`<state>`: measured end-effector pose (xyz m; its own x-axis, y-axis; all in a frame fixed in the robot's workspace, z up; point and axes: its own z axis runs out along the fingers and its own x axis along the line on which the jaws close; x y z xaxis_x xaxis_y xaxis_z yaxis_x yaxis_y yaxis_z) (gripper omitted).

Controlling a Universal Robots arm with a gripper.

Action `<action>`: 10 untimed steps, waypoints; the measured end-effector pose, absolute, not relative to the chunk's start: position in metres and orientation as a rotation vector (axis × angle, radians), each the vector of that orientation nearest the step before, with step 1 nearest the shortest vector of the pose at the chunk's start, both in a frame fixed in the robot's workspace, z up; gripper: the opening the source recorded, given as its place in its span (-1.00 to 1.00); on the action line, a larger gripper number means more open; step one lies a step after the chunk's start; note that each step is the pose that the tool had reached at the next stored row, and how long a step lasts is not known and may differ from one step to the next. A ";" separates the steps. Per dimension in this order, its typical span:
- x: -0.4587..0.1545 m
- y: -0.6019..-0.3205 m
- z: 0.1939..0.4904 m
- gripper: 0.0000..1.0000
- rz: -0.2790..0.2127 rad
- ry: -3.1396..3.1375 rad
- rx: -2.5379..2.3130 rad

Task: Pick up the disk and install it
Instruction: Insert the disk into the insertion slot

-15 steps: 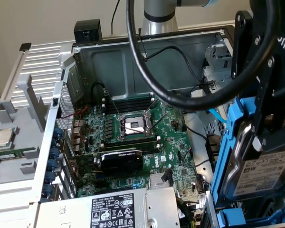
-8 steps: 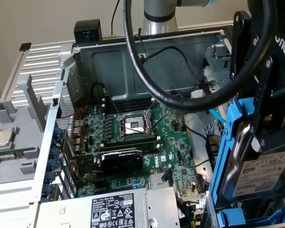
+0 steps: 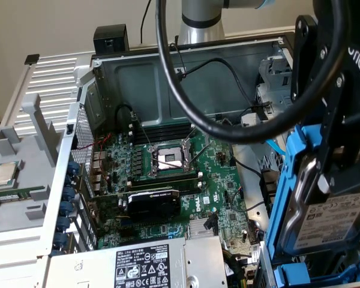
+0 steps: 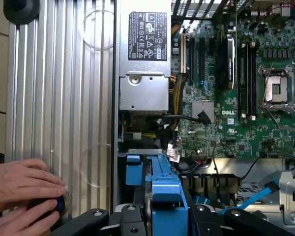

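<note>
Your gripper [image 4: 163, 219] is clamped on the disk [image 3: 331, 227], holding it upright in its blue carrier at the exterior view's lower right, by the open computer case [image 3: 144, 84].

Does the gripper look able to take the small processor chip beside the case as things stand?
Probably not. The gripper is shut on the disk, so its jaws are occupied, and the processor chip lies across the open case, at the exterior view's left.

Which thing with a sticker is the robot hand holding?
The disk with the white sticker, in its blue frame. The robot hand grips it; the black-sticker silver box sits in the computer case.
</note>
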<state>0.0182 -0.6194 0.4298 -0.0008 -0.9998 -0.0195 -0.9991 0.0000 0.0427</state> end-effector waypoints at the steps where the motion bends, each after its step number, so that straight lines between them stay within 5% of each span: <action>1: 0.018 -0.619 0.430 -0.25 -0.069 -2.210 2.209; 10: 0.018 -0.619 0.428 -0.25 -0.069 -2.210 2.209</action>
<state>0.0183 -0.6195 0.4276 -0.0010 -0.9998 -0.0197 -0.9991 0.0002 0.0427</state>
